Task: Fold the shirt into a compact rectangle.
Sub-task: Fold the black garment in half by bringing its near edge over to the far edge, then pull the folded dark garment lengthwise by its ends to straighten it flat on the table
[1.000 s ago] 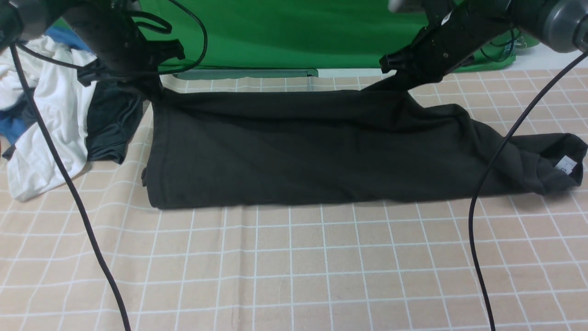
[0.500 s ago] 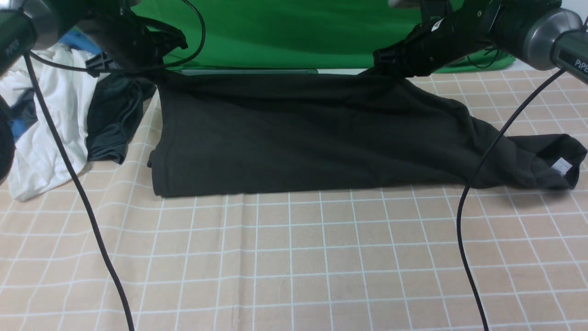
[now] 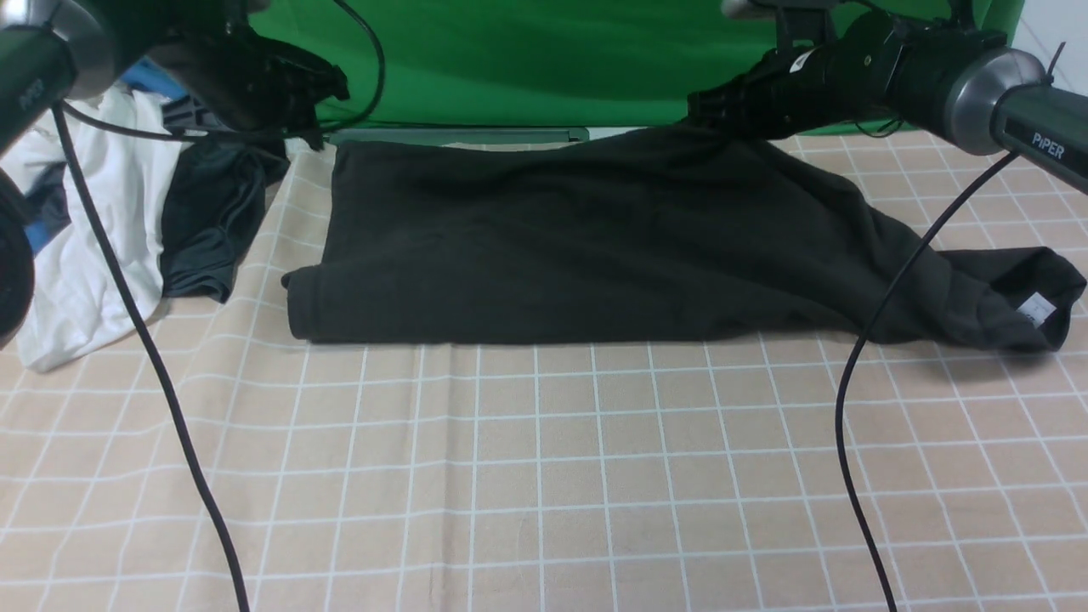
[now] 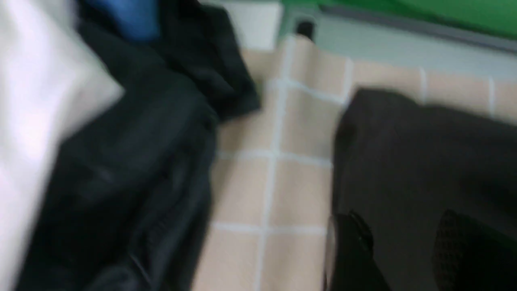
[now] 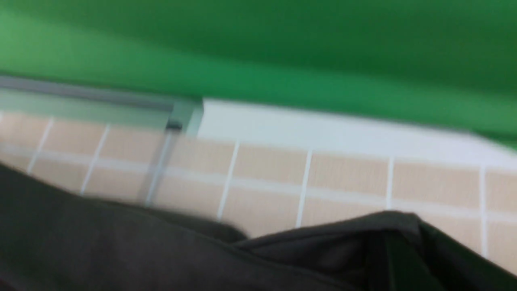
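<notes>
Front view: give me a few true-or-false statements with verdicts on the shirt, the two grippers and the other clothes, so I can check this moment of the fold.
1. The right gripper holds the far edge of the shirt raised off the table. True.
2. The left gripper is clamped on the shirt's corner. False: its jaws are apart, and that corner lies on the table clear of it.
3. The white neck label shows at the shirt's right end. True.
4. The white garment lies on top of the shirt. False: it sits at the table's left, with a dark garment between it and the shirt.
</notes>
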